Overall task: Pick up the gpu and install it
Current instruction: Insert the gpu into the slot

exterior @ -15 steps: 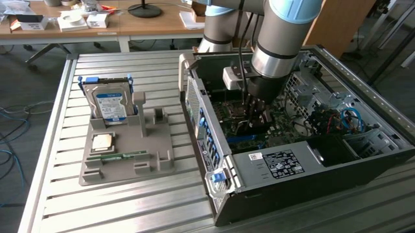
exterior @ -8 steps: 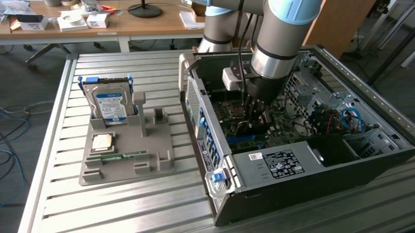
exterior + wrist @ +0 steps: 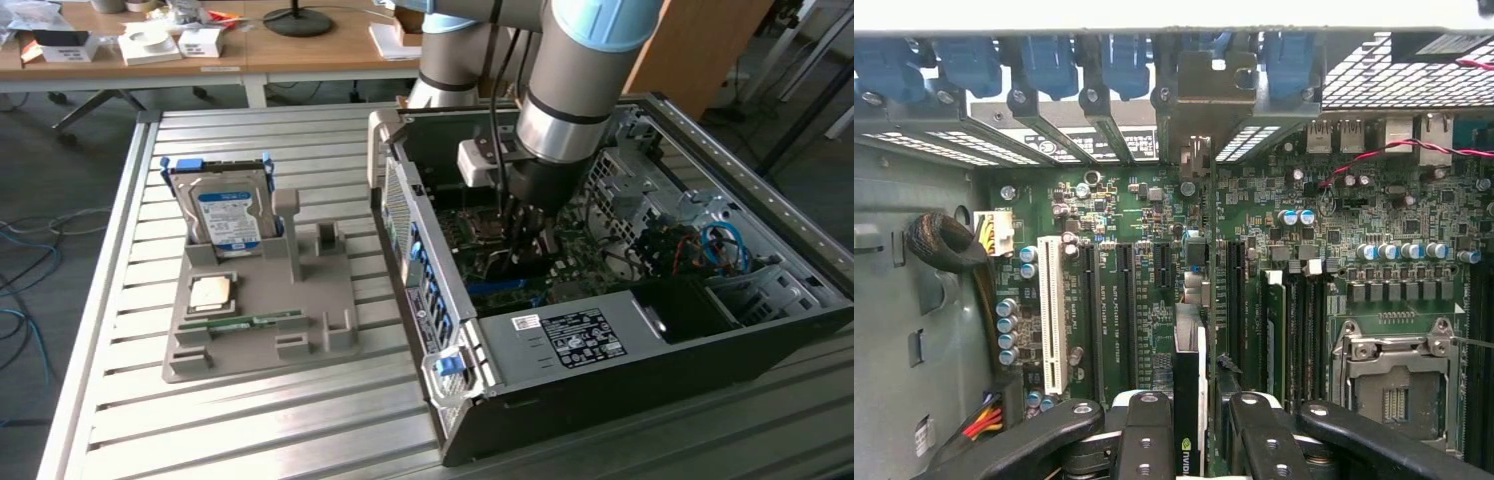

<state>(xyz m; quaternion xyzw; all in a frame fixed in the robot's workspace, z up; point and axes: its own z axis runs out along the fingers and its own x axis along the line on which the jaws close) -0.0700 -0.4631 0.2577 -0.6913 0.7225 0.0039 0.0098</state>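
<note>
1. Wrist view shows the black two-fingered end effector [image 3: 1199,425] closed on the gpu [image 3: 1188,452]. The gpu is a thin green-board expansion card with dark parts, seen edge-on and standing upright between the fingers [image 3: 1146,415].
2. The card hangs inside the case above the green motherboard [image 3: 1144,225]. Its long edge runs along the same line as the long black expansion slots [image 3: 1126,310]. I cannot tell whether its connector edge touches a slot yet.
3. I judge the step in hand to be seating the card. I would want that edge parallel to its slot and the card plumb, because a tilt would likely jam one end first.
4. At the card's far end, what I take to be its grey metal bracket [image 3: 1204,95] stands by the rear slot openings, among the blue plastic clips [image 3: 1049,60]. The bracket's foot should slide down inside the case wall, not land on top of it.
5. Pressure should go straight down and evenly. The narrow white slot [image 3: 1052,320] and the twisted red-and-black wire [image 3: 1374,150] lie off to either side, apart from the card.
6. Exterior view shows the arm reaching down into the open dark-grey computer case [image 3: 641,330], which lies on the silver slatted metal table [image 3: 267,430].
7. The grey plastic parts holder [image 3: 260,320] beside the case carries the silver hard drive with a blue-white label [image 3: 224,215], well apart from the work.
</note>
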